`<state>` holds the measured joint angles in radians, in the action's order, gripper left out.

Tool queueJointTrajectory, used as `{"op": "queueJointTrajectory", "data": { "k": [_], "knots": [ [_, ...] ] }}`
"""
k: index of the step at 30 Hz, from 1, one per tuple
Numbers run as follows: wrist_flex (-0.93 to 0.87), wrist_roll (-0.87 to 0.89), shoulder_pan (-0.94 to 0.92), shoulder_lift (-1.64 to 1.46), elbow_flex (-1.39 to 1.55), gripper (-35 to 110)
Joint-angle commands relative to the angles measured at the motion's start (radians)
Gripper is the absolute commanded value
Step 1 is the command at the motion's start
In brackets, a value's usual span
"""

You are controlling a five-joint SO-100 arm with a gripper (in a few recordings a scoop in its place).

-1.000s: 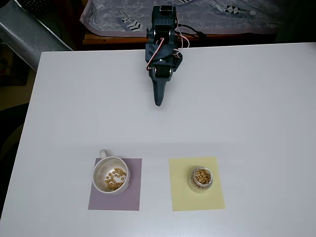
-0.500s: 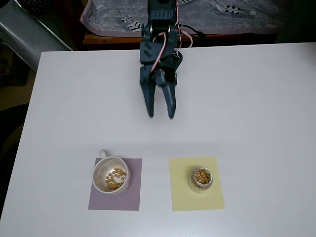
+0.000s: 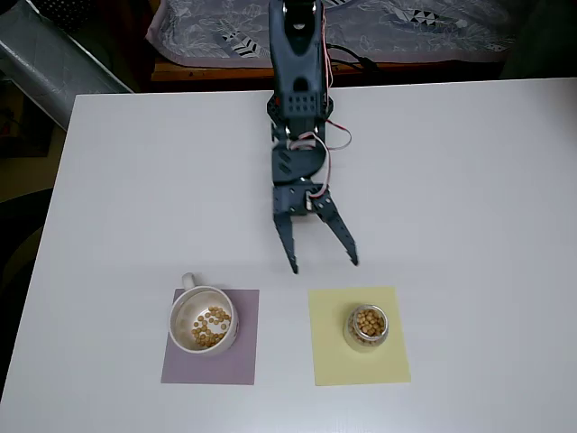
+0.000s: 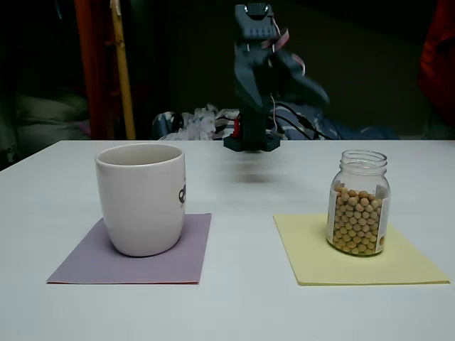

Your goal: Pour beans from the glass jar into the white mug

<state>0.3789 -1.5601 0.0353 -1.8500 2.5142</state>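
Note:
The white mug (image 3: 204, 320) (image 4: 142, 198) stands on a purple mat (image 3: 211, 337) at the near left, with some tan beans (image 3: 211, 326) in its bottom. The clear glass jar (image 3: 366, 327) (image 4: 359, 203) stands upright on a yellow mat (image 3: 358, 346), well filled with beans (image 4: 357, 217). My dark gripper (image 3: 323, 262) is open, its two fingers spread wide and pointing toward the near edge. Its tips hang just behind the yellow mat, apart from the jar, with nothing between them. In the fixed view the gripper (image 4: 284, 85) is raised above the table behind the jar.
The white table (image 3: 469, 198) has free room on all sides of the two mats. A patterned cloth (image 3: 388, 27) and dark clutter lie beyond the far edge, and a grey padded roll (image 3: 54, 63) sits at the far left corner.
The arm has stretched forward from the far edge toward the jar. Its fingers went from shut to widely spread. Mug and jar have stayed still.

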Motion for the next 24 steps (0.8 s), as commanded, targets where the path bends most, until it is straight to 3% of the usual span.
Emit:
{"op": "queueJointTrajectory", "data": {
  "k": [1,10,24],
  "knots": [
    [0.322,-0.032,0.049,0.201,0.015,46],
    [0.727,-0.095,0.15,0.675,-0.107,44],
    [0.793,-0.123,0.12,1.049,-0.497,42]
  ]
}}
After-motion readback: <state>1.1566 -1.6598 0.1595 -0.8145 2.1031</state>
